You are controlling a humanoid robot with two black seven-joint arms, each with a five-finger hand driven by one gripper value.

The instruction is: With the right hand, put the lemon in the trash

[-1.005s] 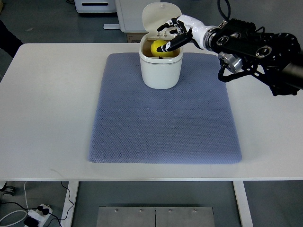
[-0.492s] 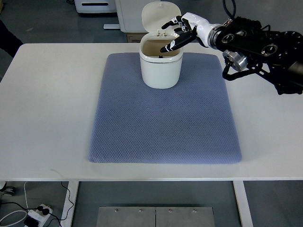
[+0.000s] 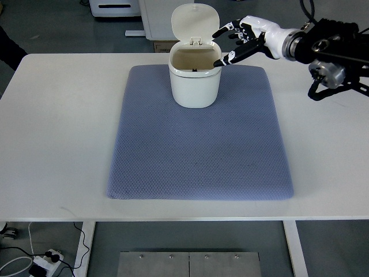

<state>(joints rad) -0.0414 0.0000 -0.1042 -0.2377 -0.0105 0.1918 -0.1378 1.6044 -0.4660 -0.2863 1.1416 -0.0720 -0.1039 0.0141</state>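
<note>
At the far middle of the desk (image 3: pixel 57 115), on the far edge of a blue-grey mat (image 3: pixel 199 150), stands a white trash bin (image 3: pixel 195 81) with its hinged lid (image 3: pixel 193 20) tipped up and back. No brand, label or writing can be read on the bin, the mat or the desk.

My right hand (image 3: pixel 245 40) comes in from the right edge, just right of the bin's rim and above the mat's far right corner. Its fingers (image 3: pixel 230 56) are spread and relaxed and hold nothing; the lowest dark fingertip points at the bin's right rim, and I cannot tell whether it touches it. The black forearm (image 3: pixel 334 52) runs off the right edge over the desk's far right part.

The lemon does not show. The bin's mouth shows only a shaded tan interior with a small dark mark at its near rim; if the lemon lies inside, it sits below what the camera sees, to the left of and under my fingertips.

Edges and room: the mat lies flat and square with the desk, with wide bare white margins left and right and a narrower strip along the near edge. The bin is the only object on the mat. Beyond the far edge, a white cabinet (image 3: pixel 115 7) and floor are visible. A power strip (image 3: pixel 43 262) lies on the floor at the near left, under the desk.
</note>
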